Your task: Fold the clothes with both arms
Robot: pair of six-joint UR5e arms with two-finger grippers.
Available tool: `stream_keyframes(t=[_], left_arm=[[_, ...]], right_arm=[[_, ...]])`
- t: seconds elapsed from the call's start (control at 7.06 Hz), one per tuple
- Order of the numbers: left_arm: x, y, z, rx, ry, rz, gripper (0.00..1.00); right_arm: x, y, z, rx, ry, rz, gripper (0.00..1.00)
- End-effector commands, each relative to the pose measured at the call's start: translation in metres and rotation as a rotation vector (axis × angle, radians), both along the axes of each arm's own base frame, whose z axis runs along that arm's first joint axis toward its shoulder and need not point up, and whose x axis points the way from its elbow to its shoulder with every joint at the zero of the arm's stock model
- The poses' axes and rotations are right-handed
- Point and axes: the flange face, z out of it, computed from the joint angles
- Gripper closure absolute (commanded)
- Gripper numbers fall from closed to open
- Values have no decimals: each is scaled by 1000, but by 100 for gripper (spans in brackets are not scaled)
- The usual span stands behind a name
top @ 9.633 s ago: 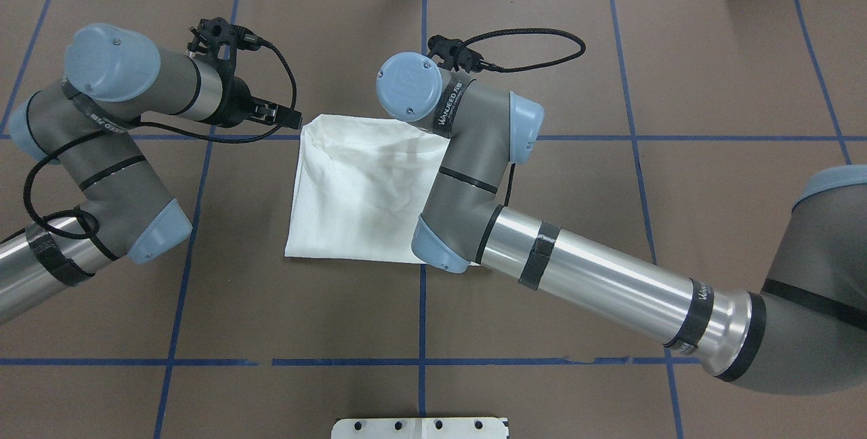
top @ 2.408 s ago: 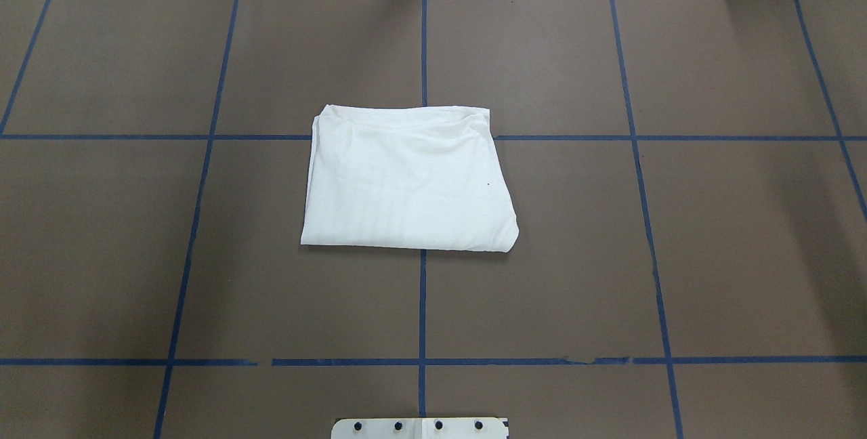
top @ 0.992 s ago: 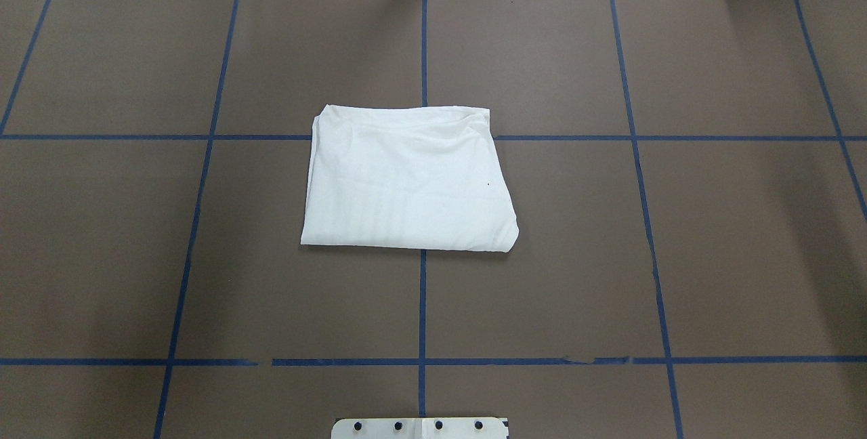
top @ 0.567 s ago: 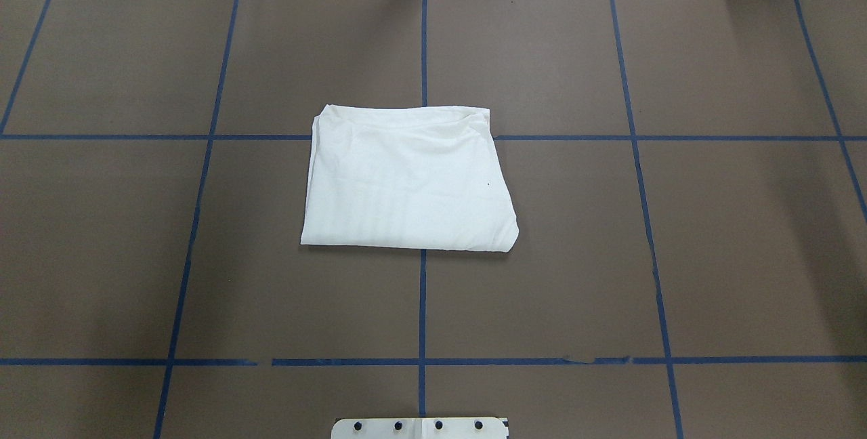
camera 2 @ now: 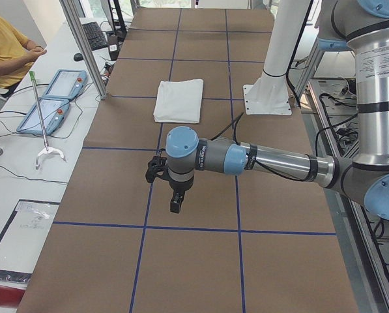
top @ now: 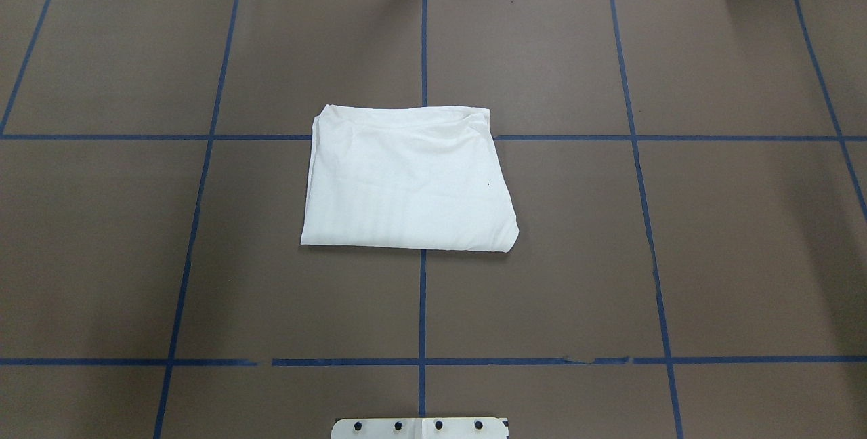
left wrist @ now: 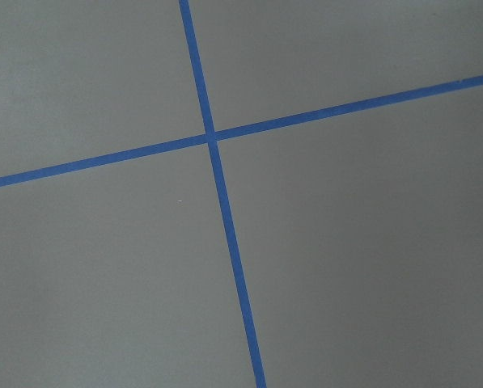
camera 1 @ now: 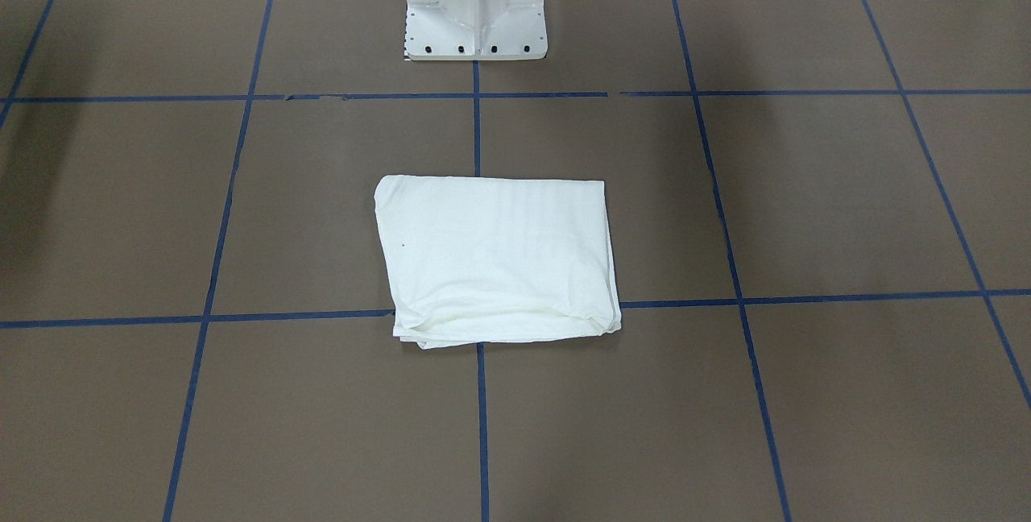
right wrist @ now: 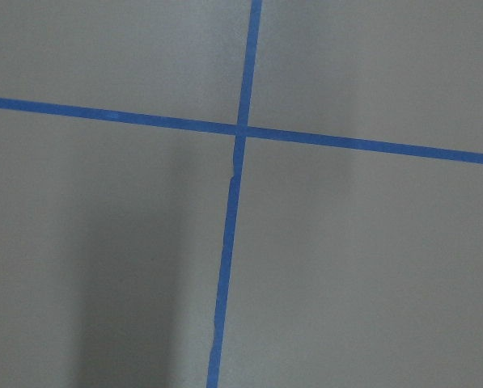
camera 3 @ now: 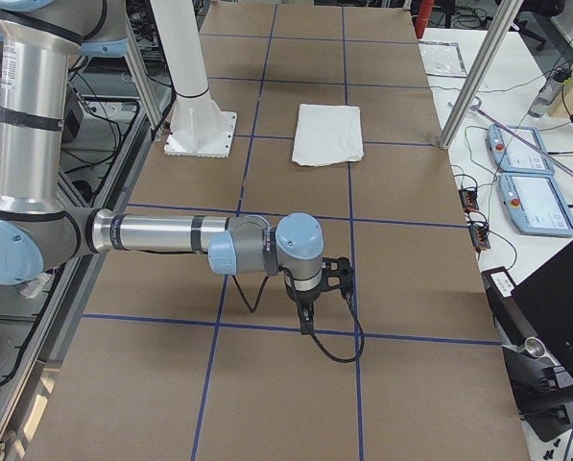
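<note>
The white shirt lies folded into a neat rectangle at the middle of the brown table; it also shows in the front-facing view and both side views. No printed text or neck shows. Both arms are outside the overhead and front-facing views. The left gripper hangs over bare table far from the shirt, fingers pointing down. The right gripper hangs over bare table at the other end. I cannot tell whether either is open or shut. Both wrist views show only blue tape crossings.
The white pedestal base stands at the robot's edge of the table. Blue tape lines grid the brown surface. An operator in yellow sits beside teach pendants on a side bench. Metal frame posts stand at the far edge.
Both arms, over the shirt 9.6 s ago, have left the overhead view. The shirt now lies squared up and has not moved over the last 2.4 s.
</note>
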Motion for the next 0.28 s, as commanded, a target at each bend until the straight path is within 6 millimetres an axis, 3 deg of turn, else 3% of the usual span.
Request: stream_keyframes(t=[0.0,0.14], left_arm=[[0,1,-3,5,-4,-1,0],[0,1,-3,5,-6,-1,0]], right_arm=[[0,10,12,-28,-1,0,0],[1,11,13,-31,-1,2,0]])
